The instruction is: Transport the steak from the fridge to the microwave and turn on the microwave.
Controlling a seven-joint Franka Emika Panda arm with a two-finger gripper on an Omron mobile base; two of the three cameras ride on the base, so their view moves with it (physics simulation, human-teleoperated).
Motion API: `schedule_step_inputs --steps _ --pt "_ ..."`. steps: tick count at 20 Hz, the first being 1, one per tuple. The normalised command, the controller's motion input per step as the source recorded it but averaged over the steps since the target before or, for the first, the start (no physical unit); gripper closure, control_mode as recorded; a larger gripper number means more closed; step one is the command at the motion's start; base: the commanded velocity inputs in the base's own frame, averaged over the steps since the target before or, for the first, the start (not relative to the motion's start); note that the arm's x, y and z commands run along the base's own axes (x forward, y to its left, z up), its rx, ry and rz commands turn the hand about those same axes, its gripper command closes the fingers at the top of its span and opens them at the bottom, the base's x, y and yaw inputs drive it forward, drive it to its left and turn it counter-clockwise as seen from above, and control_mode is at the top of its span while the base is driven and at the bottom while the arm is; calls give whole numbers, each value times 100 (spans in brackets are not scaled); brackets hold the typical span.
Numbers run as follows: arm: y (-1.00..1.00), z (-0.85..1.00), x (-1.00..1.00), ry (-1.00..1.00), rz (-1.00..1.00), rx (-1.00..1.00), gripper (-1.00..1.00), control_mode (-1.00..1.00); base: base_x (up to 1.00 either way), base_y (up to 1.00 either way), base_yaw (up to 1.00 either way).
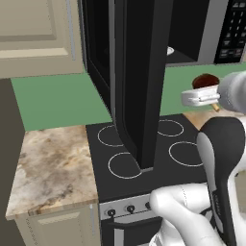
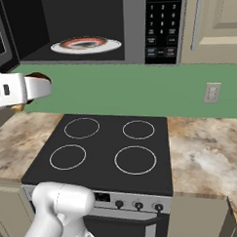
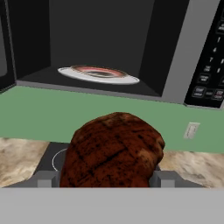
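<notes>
The steak (image 3: 113,151), a dark red-brown lump, sits between my gripper's (image 3: 105,179) two fingers, which are shut on it. I hold it in the air over the stove, below and in front of the microwave (image 2: 160,26). From the base views the steak (image 1: 205,80) (image 2: 38,76) peeks out above the white hand. The microwave's door (image 1: 139,81) hangs wide open to the left. Inside the dark cavity lies a flat round plate (image 2: 85,45) (image 3: 98,74) with a reddish rim. The fridge is out of view.
A black stove (image 2: 102,150) with ring burners lies under the microwave, knobs along its front. Marbled counter runs on the left (image 1: 48,168) and on the right (image 2: 205,151). A wall outlet (image 2: 212,93) sits on the green backsplash. Beige cabinets flank the microwave.
</notes>
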Motion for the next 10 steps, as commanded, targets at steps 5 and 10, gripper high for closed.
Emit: schedule_step_inputs --steps 5,10 --pt "-3 0 54 -4 0 0 100 -100 0 0 0" --pt "0 9 59 0 0 0 100 -100 0 0 0"
